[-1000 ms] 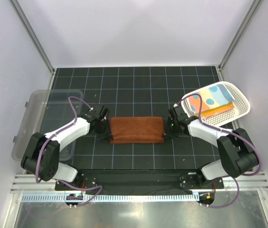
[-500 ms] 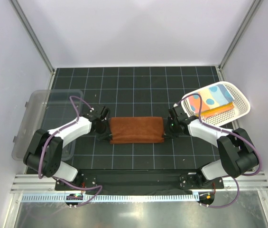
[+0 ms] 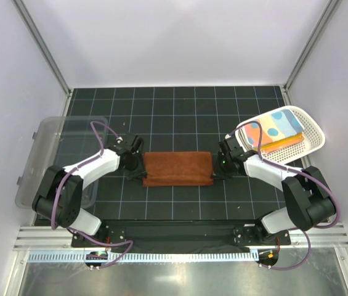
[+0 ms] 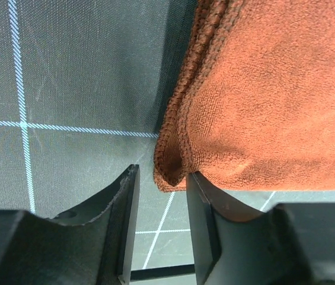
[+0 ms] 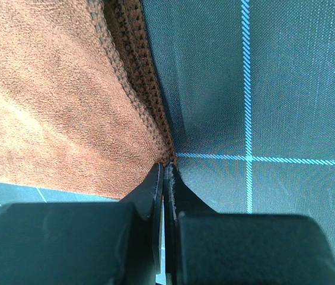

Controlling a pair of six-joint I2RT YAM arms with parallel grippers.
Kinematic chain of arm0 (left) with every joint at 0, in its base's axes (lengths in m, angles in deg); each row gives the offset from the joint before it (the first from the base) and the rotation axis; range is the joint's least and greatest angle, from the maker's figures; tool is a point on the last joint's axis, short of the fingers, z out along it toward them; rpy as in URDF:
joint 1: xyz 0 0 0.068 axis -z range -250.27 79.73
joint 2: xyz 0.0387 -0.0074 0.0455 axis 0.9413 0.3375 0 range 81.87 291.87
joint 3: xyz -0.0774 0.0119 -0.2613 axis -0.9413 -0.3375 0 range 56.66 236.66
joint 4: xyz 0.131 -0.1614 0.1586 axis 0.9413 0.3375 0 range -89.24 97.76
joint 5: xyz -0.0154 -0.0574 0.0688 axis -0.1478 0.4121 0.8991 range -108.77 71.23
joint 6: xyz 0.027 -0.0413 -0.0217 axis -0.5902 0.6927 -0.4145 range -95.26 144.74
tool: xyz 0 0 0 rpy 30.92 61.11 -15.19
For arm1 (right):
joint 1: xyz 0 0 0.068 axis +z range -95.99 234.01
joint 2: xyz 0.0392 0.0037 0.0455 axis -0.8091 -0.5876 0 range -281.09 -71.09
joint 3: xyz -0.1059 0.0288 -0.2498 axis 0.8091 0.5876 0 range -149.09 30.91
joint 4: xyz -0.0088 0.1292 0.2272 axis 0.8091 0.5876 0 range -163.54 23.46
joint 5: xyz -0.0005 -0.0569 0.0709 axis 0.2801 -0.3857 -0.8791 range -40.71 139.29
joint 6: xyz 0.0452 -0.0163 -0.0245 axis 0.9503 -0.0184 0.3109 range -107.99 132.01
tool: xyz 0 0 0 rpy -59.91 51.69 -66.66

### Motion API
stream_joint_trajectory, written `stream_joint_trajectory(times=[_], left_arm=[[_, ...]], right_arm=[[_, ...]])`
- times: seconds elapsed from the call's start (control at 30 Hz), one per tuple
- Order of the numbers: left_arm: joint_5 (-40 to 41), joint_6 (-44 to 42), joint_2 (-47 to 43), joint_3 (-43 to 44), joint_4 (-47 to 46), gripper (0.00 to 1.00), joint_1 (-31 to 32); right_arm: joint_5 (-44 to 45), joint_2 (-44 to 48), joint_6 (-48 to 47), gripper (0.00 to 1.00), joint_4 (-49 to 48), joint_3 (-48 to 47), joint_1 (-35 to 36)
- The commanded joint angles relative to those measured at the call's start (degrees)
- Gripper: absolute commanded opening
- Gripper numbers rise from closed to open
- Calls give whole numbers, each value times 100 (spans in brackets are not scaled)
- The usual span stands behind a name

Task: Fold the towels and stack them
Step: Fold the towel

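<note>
Folded rust-brown towel (image 3: pixel 177 169) on the desk (image 3: pixel 180 117): left tool (image 4: pixel 162 173) open around one corner, right tool (image 5: pixel 166 169) clamped shut on the other.

Rust-brown towel (image 3: pixel 178 168) folded, flat — other towels (image 3: pixel 278 129) stacked right.

Top camera looks down from behind; wrist cameras, close and seemingly downward, share the towel (image 3: pixel 178 168).
</note>
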State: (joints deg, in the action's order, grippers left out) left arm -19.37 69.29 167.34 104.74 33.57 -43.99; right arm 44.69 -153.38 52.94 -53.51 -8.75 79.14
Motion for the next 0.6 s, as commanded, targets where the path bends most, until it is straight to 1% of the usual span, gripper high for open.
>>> stream_joint_trajectory(times=[0.0, 0.1, 0.13, 0.17, 0.23, 0.37, 0.5, 0.57], left_arm=[[148, -52, 75, 158, -109, 39, 0], [201, -70, 136, 193, -100, 32, 0], [218, -78, 136, 220, -100, 16, -9], [210, -79, 128, 237, -100, 9, -9], [209, -78, 119, 299, -74, 0, -9], [140, -70, 58, 518, 188, 0, -18], [78, -26, -293, 572, 409, 0, -18], [-159, 18, -487, 510, 445, 0, -18]], right_arm=[[223, 2, -67, 1, 71, -103, 19], [223, -16, -67, 1, 62, -112, 19], [223, -16, -85, 1, 71, -112, 19], [223, -16, -94, 1, 80, -112, 10], [240, -16, -120, 1, 97, -130, 19], [293, 37, -190, 1, 290, -235, 19], [381, 168, -296, 1, 668, -472, 19], [381, 247, -348, 1, 817, -534, 10]])
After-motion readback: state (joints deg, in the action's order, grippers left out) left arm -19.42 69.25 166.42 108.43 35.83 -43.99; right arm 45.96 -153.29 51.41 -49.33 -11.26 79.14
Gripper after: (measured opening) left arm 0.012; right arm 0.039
